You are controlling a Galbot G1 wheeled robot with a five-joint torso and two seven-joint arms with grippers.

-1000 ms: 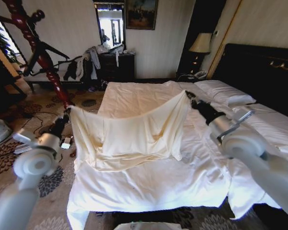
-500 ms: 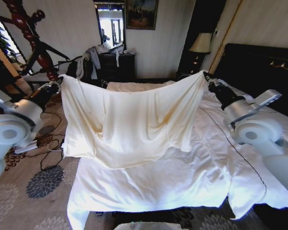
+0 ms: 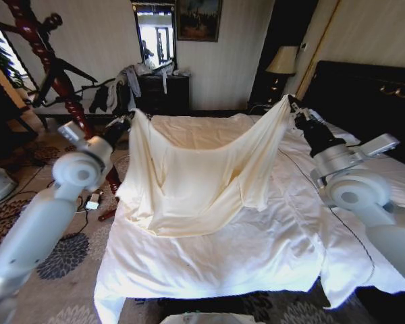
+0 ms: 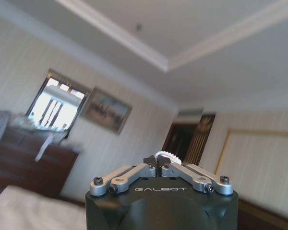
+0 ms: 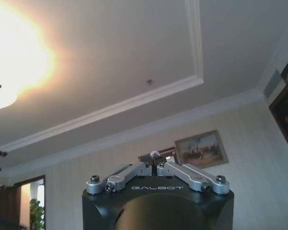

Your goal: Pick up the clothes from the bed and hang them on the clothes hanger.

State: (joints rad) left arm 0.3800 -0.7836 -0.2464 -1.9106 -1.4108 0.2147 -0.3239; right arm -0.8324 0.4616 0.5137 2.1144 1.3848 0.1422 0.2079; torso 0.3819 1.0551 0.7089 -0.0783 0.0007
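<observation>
left gripper (image 3: 130, 116) pinched tight on one top corner of the clothes (image 3: 196, 182); right gripper (image 3: 291, 102) pinched on the other | clothes hang over the bed (image 3: 270, 250) middle, bottom edge touching | risk: thin cloth may slip out, or sag and drag | writing: "GALBOT" on both grippers

Your left arm reaches up and forward from the lower left, its left gripper (image 3: 129, 118) raised and its fingers pinched together on cream fabric. Your right arm stretches forward from the right, elbow bent, with the right gripper (image 3: 291, 104) held high and clamped likewise.
</observation>
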